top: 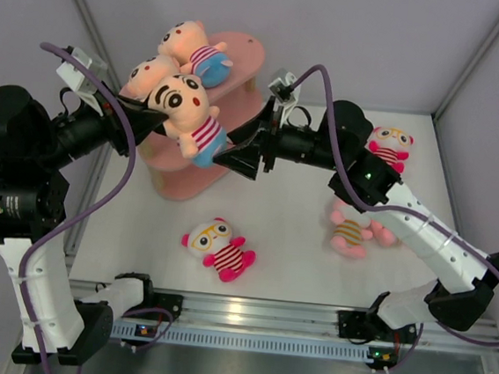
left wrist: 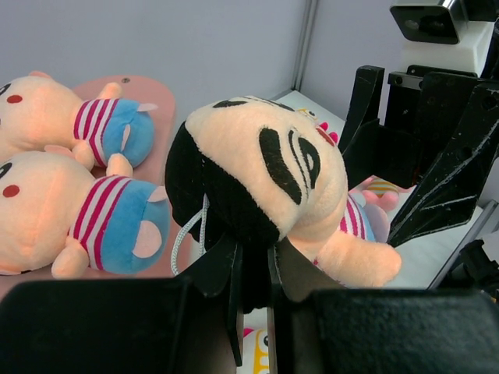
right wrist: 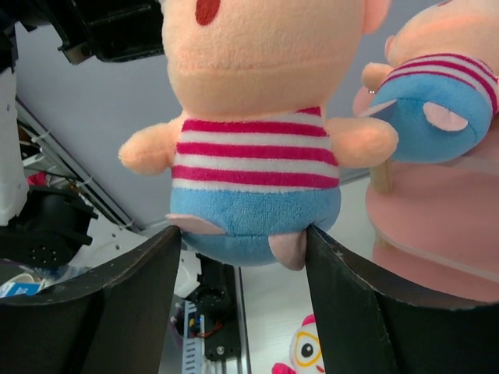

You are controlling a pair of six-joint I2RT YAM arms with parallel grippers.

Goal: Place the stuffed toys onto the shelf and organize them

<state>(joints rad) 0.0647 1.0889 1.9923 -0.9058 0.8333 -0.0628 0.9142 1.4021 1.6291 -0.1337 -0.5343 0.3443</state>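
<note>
A peach-headed toy with black hair, a striped shirt and a blue bottom (top: 189,110) hangs in the air in front of the pink shelf (top: 244,58). My left gripper (top: 154,118) is shut on the back of its head (left wrist: 265,179), with the fingers (left wrist: 253,257) pinching the black plush. My right gripper (top: 235,157) is open, its tips on either side of the toy's blue bottom (right wrist: 257,202). Two more peach-headed toys (top: 192,47) (top: 143,75) lie on the shelf's top board.
A white-faced toy with glasses (top: 219,248) lies on the table in front of the shelf. Another one (top: 389,146) sits at the far right. A pink toy with yellow stripes (top: 351,232) lies under the right arm. Grey walls close in on both sides.
</note>
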